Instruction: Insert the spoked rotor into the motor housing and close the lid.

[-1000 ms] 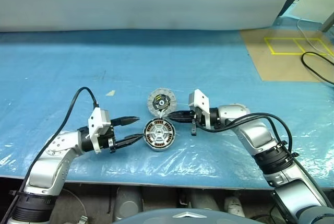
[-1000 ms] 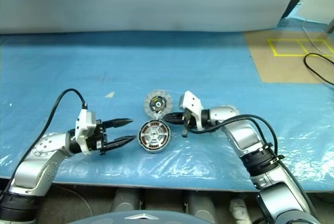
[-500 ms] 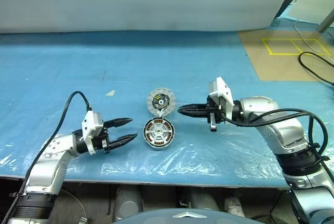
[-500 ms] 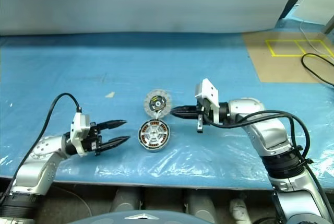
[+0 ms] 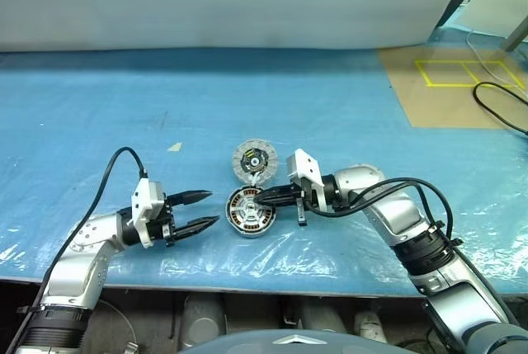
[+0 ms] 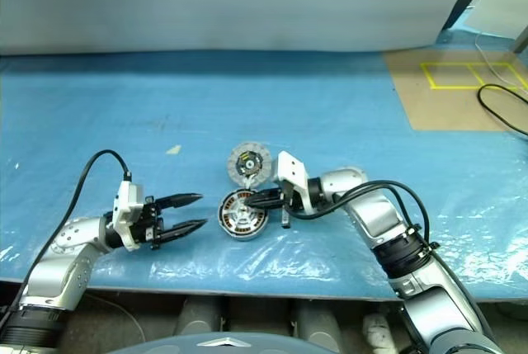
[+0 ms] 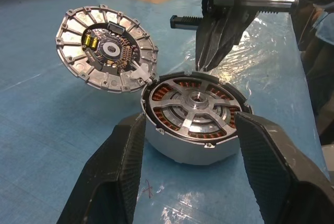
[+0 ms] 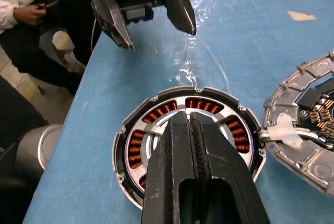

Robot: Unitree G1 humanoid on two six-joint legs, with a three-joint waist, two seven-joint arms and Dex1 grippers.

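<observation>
A blue table (image 5: 124, 98) filled the frame. At lower centre sat the motor housing (image 5: 251, 211), the spoked rotor (image 7: 194, 110) seated inside, the lid (image 5: 255, 161) swung open just above. The right gripper (image 5: 261, 200), fingers pressed together and empty, hovered over the rotor; the left gripper (image 5: 209, 208) gaped empty, lower left.

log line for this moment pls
rotor: seated in housing | lid: open | left gripper: open beside housing | right gripper: shut, over rotor
</observation>
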